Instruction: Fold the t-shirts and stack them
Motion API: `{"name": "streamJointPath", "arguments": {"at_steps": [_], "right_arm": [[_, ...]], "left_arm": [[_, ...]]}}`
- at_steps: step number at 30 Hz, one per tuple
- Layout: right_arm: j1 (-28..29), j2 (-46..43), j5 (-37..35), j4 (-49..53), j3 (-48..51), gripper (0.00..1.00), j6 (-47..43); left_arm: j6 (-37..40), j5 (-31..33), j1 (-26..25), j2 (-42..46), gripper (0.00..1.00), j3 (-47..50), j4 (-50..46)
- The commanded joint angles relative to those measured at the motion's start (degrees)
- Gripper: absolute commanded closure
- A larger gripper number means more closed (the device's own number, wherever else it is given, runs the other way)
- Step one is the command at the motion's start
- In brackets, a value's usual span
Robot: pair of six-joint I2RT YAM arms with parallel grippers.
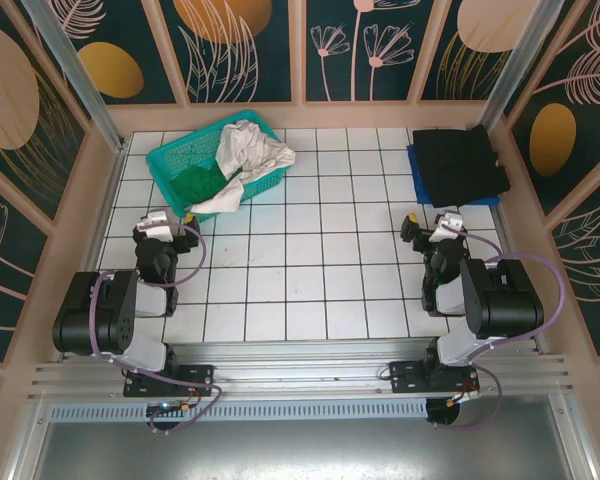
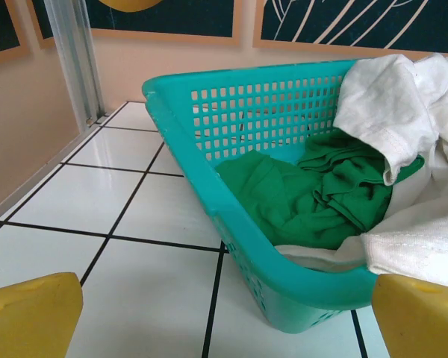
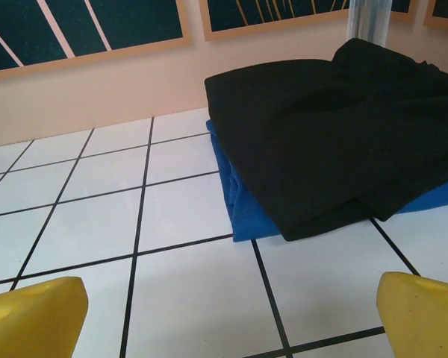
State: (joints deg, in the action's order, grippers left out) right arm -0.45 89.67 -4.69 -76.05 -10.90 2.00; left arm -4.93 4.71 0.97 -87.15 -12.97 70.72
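Cream-white t-shirt (image 1: 252,150) and green t-shirt (image 1: 202,184) lie bunched in teal basket (image 1: 166,162), far left of tiled table (image 1: 310,262). Black t-shirt (image 1: 462,160) lies folded on blue cloth (image 1: 416,176), far right. Left gripper (image 1: 170,216) and right gripper (image 1: 432,220) have fingers spread, empty.

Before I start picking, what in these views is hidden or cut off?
Left wrist view: the crumpled green shirt and cream-white shirt cover the floor of the teal plastic mesh basket; the white one runs off the right edge.
Right wrist view: the folded black shirt covers most of the blue folded cloth, so its kind is unclear; the black shirt's right side is cut off.
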Motion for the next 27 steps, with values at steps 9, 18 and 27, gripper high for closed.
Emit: {"name": "streamJointPath", "arguments": {"at_steps": [9, 18, 27], "right_arm": [[-0.43, -0.17, 0.19, -0.98, -0.9, 0.01, -0.51], [-0.41, -0.11, 0.2, -1.08, -0.91, 0.01, -0.51], [-0.13, -10.17, -3.07, 5.8, -0.33, 0.01, 0.1]], "left_arm": [[0.33, -0.69, -0.27, 0.22, 0.01, -0.91, 1.44], [0.25, -0.48, -0.22, 1.89, 0.01, -1.98, -1.22], [-4.84, 3.37, -0.25, 21.94, 0.01, -9.68, -33.32]]}}
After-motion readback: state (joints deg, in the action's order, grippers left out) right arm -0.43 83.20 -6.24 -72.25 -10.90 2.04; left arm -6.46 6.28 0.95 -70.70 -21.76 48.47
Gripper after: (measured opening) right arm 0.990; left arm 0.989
